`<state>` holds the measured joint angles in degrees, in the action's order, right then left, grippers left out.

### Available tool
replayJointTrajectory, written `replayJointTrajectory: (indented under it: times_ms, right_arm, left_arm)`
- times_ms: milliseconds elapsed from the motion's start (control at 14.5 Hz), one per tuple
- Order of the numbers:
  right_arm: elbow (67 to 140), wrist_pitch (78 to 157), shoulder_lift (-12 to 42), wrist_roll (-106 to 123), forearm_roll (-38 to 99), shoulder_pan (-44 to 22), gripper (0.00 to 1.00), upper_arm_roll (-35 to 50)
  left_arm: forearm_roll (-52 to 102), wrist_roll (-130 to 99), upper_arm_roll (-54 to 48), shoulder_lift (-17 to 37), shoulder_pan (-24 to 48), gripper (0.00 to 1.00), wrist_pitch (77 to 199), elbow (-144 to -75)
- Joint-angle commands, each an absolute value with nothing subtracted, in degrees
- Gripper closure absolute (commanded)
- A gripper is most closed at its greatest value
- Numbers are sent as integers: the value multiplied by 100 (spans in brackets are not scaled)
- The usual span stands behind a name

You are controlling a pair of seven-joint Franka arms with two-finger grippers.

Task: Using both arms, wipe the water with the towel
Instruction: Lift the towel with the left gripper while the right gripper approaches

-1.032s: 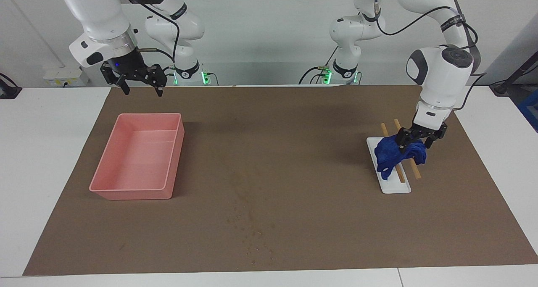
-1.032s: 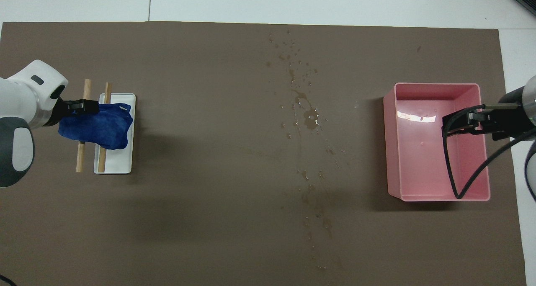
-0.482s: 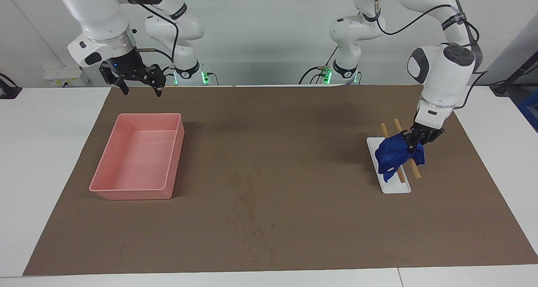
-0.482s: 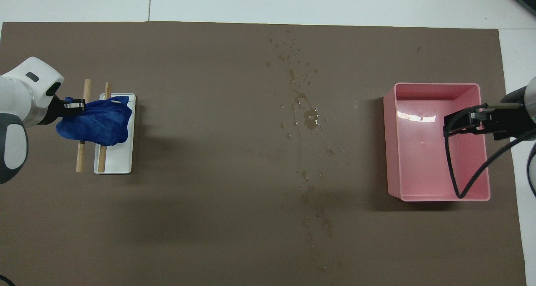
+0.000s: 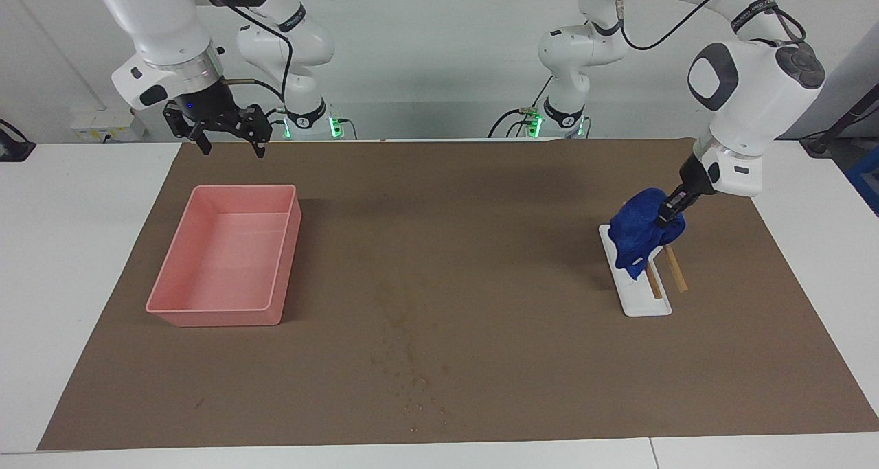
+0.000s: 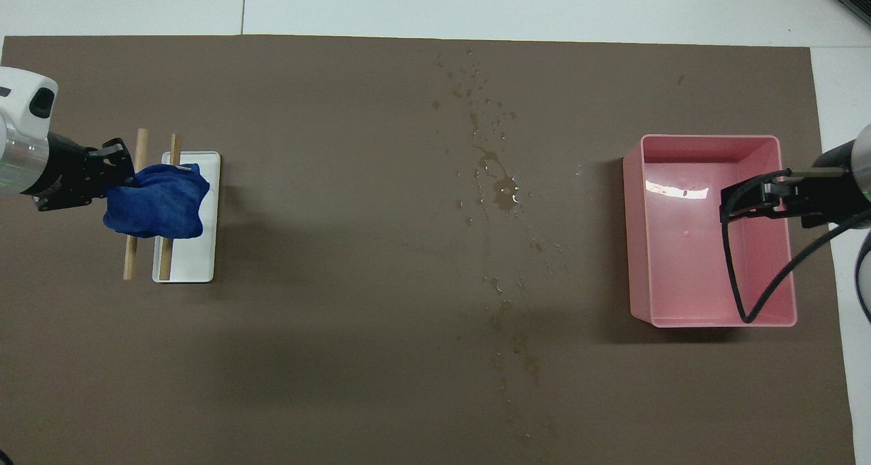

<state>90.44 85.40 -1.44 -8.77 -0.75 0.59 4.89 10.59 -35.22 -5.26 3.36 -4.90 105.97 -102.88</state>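
Note:
My left gripper [image 5: 668, 214] [image 6: 129, 176] is shut on the blue towel [image 5: 642, 233] [image 6: 158, 201] and holds it up, hanging over the white tray [image 5: 645, 303] [image 6: 189, 264] and the two wooden sticks [image 5: 674, 268] [image 6: 129, 254]. The water [image 6: 495, 179] [image 5: 411, 380] lies as dark specks and streaks along the middle of the brown mat [image 5: 481, 249]. My right gripper [image 5: 229, 134] [image 6: 738, 203] waits open in the air over the pink bin [image 5: 226, 256] [image 6: 708, 233].
The pink bin stands at the right arm's end of the mat. The white tray with one stick lengthwise on it and the other beside it stands at the left arm's end. White table [image 5: 69, 249] surrounds the mat.
My left gripper closed on the towel and lifted it off the sticks; the towel now hangs bunched above the tray. The right arm has barely moved.

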Motion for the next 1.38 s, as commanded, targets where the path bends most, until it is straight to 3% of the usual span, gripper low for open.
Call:
replayJointTrajectory:
  times_ms: [0, 551, 895, 1308]
  right_arm:
    - [9132, 8578, -255, -939, 376, 79, 0, 536]
    - [9026, 8885, -246, -4274, 1116, -148, 0, 1335]
    - [9044, 9789, -211, -7034, 1731, -982, 0, 1433]
    - [9149, 10914, -62, -9674, 2294, -1721, 1, 1433]
  left_arm:
    - [1747, -4654, -518, 185, -466, 100, 10039, -10204]
    - [3268, -8363, -993, -61, -325, 100, 9668, -10195]
    - [4226, -10139, -1475, -123, -325, 100, 10483, -10222]
    - [4324, -11003, -1977, -141, -106, 100, 11171, -10248]
